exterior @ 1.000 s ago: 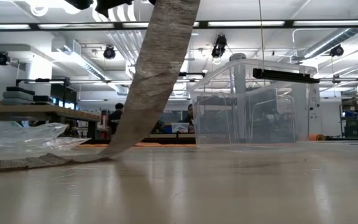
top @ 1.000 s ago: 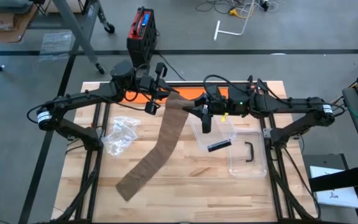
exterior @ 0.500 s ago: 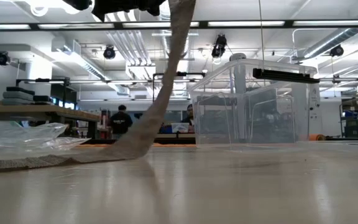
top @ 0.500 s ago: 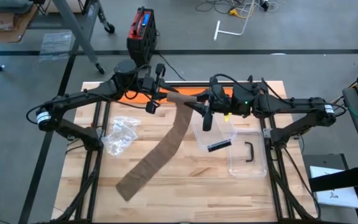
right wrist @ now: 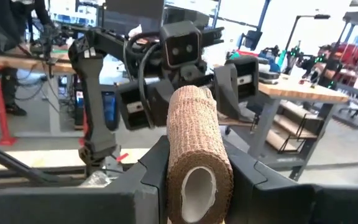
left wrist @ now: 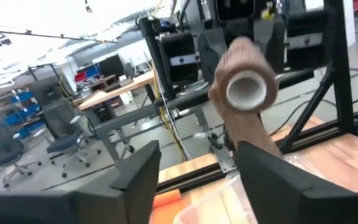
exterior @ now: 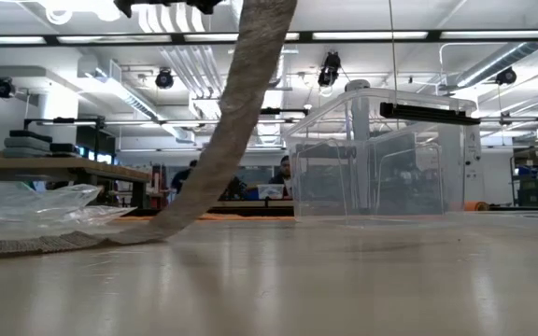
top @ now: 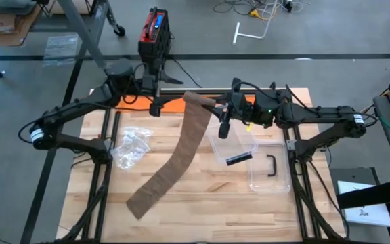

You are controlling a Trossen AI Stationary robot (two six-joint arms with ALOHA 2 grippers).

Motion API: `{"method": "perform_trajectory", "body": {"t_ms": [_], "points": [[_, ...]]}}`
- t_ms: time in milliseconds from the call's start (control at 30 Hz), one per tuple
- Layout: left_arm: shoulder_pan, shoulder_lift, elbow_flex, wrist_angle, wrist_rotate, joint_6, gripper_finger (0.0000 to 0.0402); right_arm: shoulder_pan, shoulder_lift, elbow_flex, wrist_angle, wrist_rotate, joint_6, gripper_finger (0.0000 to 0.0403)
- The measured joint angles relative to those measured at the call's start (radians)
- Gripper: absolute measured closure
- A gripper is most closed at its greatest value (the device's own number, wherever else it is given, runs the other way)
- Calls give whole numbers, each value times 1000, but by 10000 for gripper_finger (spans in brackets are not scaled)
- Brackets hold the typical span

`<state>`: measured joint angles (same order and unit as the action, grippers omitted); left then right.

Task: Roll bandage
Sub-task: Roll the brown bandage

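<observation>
1. While clamped between the fingers of the right gripper (right wrist: 194,180), bandage (right wrist: 194,146) roll held up above the far middle of the table (top: 249,217), cardboard core facing that arm's wrist camera.
2. Seen from above: right gripper (top: 215,108) at the roll end of the bandage (top: 181,146), brown strip hanging from the roll and running down toward the near left of the table, its tail lying flat on the wood.
3. From table height: strip (exterior: 241,103) rising at a slant from the tabletop to the upper edge, loose end resting on the surface at the left.
4. Left gripper (top: 156,107) just beside the roll on its left, apart from it, fingers spread with nothing between them; in the left wrist view, fingers (left wrist: 138,171) wide apart and the roll (left wrist: 244,84) ahead in the gap, not touched.
5. Crumpled clear plastic bag (top: 131,146) on the left part of the table, beside the strip.
6. Clear plastic bin (top: 269,169) on the right part of the table, with a black handle-shaped piece (top: 271,165) inside and a small black bar (top: 238,158) near its left wall.
7. Red and black box (top: 154,34) on the floor beyond the table's far edge.
</observation>
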<state>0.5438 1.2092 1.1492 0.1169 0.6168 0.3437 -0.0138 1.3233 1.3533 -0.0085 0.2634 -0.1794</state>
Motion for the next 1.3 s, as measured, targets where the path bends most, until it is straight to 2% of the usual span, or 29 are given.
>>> {"method": "perform_trajectory", "body": {"t_ms": [167,300,567,667,900,1300], "points": [[0,6,0,56,29,-77,149,0,21,0,58,19,-73,314],[5,13,17,84,45,-142,121,0,42,1,84,87,-147,314],[12,14,92,2,98,-78,82,0,59,0,108,134,-189,314],[7,26,108,-23,143,-38,82,-2,68,0,109,156,-205,314],[7,59,134,-30,149,-13,101,-2,98,1,146,156,-206,314],[0,72,134,-149,158,107,139,-5,99,0,142,151,-172,314]]}}
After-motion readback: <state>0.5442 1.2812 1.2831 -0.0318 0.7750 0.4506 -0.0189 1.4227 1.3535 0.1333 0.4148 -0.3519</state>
